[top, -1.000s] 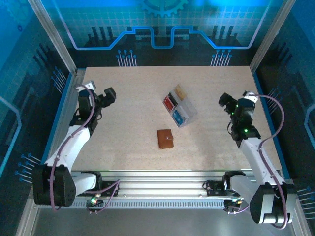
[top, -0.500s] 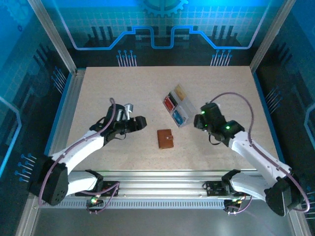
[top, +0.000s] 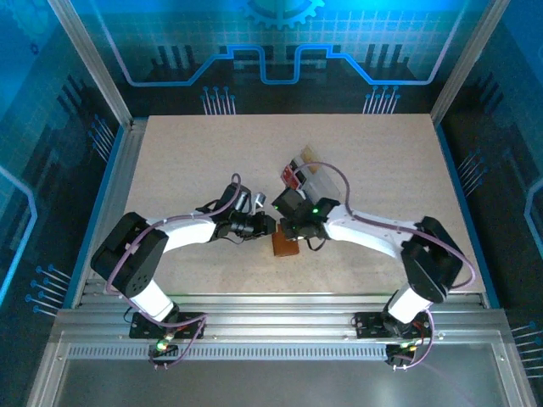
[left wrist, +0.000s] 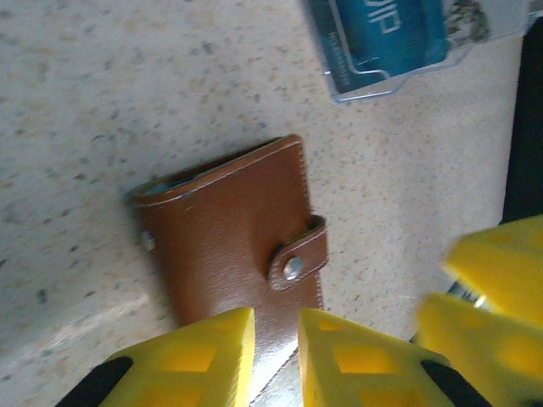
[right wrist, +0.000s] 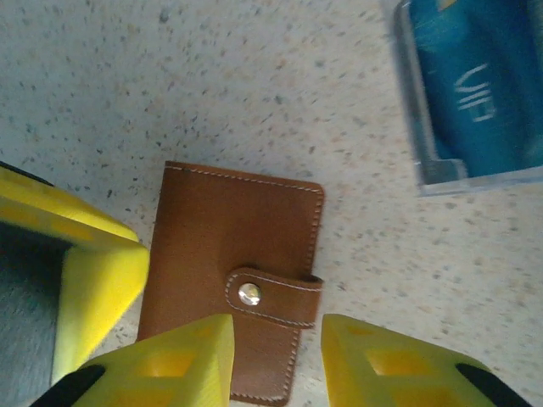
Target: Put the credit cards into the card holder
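The card holder (top: 286,248), a brown leather folder, lies flat mid-table with its strap snapped shut (left wrist: 229,229) (right wrist: 233,229). My left gripper (top: 265,227) hovers over its near edge; in the left wrist view the left gripper (left wrist: 276,343) shows a narrow gap with brown leather under it. My right gripper (top: 288,225) faces it; the right gripper (right wrist: 277,352) stands wider, straddling the holder's edge below the strap. A blue credit card (left wrist: 382,34) (right wrist: 484,93) lies in a clear tray just beyond. Nothing is held.
The clear plastic tray (top: 316,176) behind the holder also carries a red card (top: 293,176) and a tan card (top: 310,155). The two grippers nearly touch: the right one's fingers (left wrist: 496,288) show in the left wrist view, a left finger (right wrist: 93,254) in the right.
Both arms swung in from the table's sides to the centre and now meet over the card holder. Both pairs of jaws narrowed from wide open.
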You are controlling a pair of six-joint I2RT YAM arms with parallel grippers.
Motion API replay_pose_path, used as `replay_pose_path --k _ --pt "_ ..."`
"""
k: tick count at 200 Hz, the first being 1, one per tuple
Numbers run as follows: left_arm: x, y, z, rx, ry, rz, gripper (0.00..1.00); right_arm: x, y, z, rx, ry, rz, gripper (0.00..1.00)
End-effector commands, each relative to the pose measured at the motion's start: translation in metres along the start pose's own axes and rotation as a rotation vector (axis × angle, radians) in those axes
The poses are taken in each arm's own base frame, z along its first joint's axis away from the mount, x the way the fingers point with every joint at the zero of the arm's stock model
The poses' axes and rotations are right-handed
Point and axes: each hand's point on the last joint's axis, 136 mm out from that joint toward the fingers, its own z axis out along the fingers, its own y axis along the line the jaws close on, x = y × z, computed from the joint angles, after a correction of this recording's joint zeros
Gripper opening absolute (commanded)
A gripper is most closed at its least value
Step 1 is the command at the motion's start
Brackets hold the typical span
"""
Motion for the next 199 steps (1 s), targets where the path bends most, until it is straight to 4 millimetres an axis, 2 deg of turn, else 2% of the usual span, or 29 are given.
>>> replay_pose_path --k 1,57,105,156,199 --pt "-0.004 -0.008 0.005 0.024 0.014 0.022 0.21 -0.002 0.013 0.010 -0.003 0.020 -0.012 0.31" --pt "0.001 0.010 0.026 -0.018 0.069 0.011 0.20 0.000 0.011 0.030 0.069 0.046 -0.024 0.32" --pt "0.016 0.048 0.033 -0.154 0.105 -0.033 0.18 0.008 0.007 0.046 0.091 0.089 -0.024 0.34" --pt "0.027 0.067 0.036 -0.213 0.132 -0.070 0.16 0.019 0.016 0.064 0.051 0.135 -0.032 0.35" --pt "0.031 0.075 0.042 -0.221 0.148 -0.088 0.15 0.025 0.036 0.063 -0.079 0.147 -0.021 0.38"
